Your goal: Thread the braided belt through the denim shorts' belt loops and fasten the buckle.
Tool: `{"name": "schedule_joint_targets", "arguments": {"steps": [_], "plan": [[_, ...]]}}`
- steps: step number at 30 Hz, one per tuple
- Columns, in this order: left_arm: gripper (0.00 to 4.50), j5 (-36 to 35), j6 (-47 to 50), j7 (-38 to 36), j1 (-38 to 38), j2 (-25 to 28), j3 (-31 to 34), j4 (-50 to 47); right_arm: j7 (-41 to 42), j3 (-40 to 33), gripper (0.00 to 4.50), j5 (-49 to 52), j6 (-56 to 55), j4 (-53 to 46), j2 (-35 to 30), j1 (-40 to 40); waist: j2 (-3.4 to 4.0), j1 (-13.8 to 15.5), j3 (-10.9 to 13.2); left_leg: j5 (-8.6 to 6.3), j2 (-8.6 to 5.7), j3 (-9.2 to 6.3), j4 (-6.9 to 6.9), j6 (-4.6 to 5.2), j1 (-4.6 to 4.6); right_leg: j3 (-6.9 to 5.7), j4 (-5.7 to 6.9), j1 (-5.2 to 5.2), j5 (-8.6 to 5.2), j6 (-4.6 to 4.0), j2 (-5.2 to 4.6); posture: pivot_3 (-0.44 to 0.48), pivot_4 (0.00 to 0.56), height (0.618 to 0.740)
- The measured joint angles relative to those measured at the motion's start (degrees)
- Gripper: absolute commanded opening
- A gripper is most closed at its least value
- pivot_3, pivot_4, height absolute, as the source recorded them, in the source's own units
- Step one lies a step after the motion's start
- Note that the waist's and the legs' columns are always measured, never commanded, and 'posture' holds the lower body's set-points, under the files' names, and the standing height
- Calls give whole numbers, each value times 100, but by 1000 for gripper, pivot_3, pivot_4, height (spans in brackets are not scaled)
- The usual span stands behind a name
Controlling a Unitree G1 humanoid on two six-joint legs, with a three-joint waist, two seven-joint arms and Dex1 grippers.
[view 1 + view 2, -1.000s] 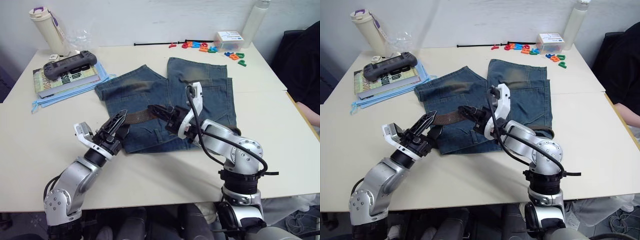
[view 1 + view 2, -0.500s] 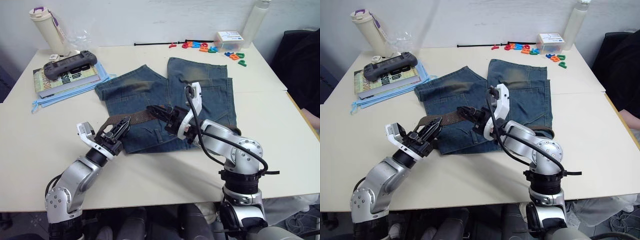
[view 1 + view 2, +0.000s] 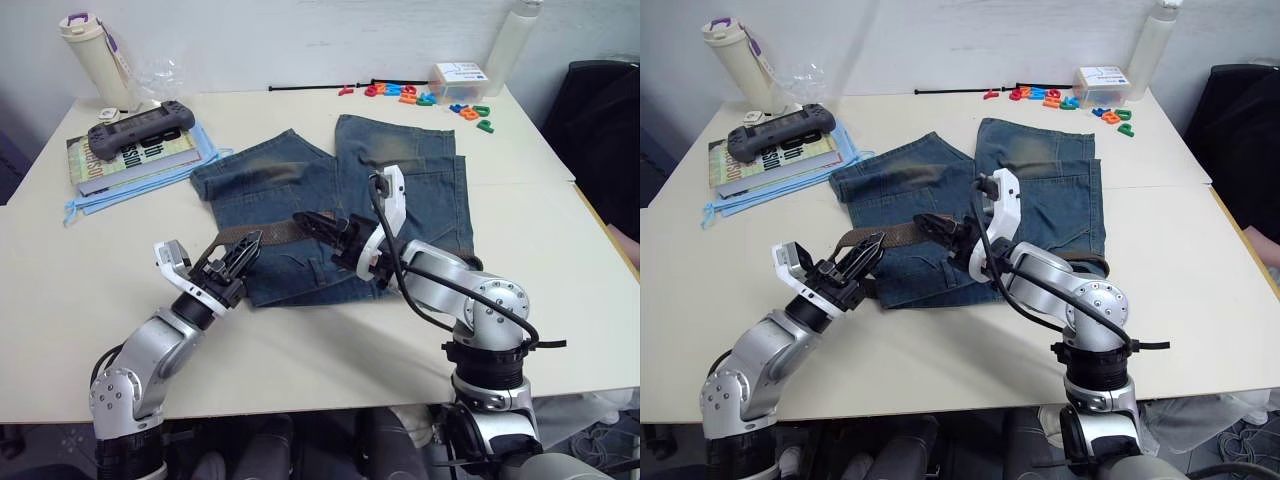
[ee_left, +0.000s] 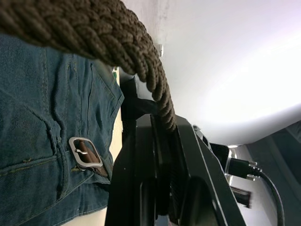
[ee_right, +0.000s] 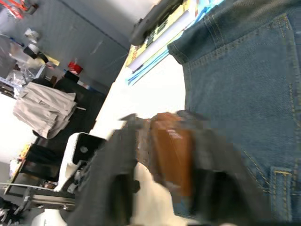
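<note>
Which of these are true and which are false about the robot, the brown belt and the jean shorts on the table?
1. The left tool is pinching the dark-brown braided belt. True.
2. The faded blue denim shorts are hanging off the table's edge. False: they lie flat on the cream table.
3. The small silver metal buckle is lying against the denim. True.
4. The grey game controller sits on the shorts. False: it rests on the stack of books, beside the shorts.
5. The colourful plastic letters are at the table's far side. True.
</note>
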Motion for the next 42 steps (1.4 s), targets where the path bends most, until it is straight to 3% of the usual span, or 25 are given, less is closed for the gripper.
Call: {"name": "schedule_joint_targets", "arguments": {"steps": [4, 8, 10, 16, 27, 42], "plan": [[0, 0, -78, 23, -90, 28, 61, 46, 141, -49, 4458, -90, 10, -198, -517, 62, 0, 20, 0, 0, -1, -2, 0, 1, -5, -3, -7, 1, 0, 0, -1, 0, 150, 654], [0, 0, -58, 51, -23, 252, 203, 122, 640, -163, 4458, -560, 67, -472, -1502, 355, 0, 41, 1, -1, -1, -3, -1, 2, -14, -7, -20, 1, 2, 3, -1, 0, 150, 654], [0, 0, 23, 95, 120, 417, 231, 133, 1389, 131, 4458, -1259, 136, -885, -2475, 498, 4, 45, 2, -1, 0, -4, -6, 2, -16, -8, -34, 1, 4, 7, -2, 0, 150, 654], [0, 0, 193, 152, 324, 668, 209, 164, 3155, 987, 4458, -2834, -330, -1639, -3527, 644, 0, 59, 3, 0, 6, -5, -13, 1, -16, -10, -50, 7, 8, 13, -2, 0, 150, 654], [0, 170, 269, 460, 290, 1348, -116, 363, 4028, 1180, 4458, -4004, -688, -1697, -3517, 728, -6, 290, 6, 12, 1, -7, -13, -20, -31, -10, -95, 12, 19, 30, -5, 0, 150, 654], [0, 881, 434, 651, -517, 1416, -853, 580, 4080, 827, 4458, -4170, -407, -2011, -3296, 879, -7, 297, 7, 11, 0, -6, -13, -18, -33, -10, -101, 14, 23, 37, -4, 0, 150, 654]]}}
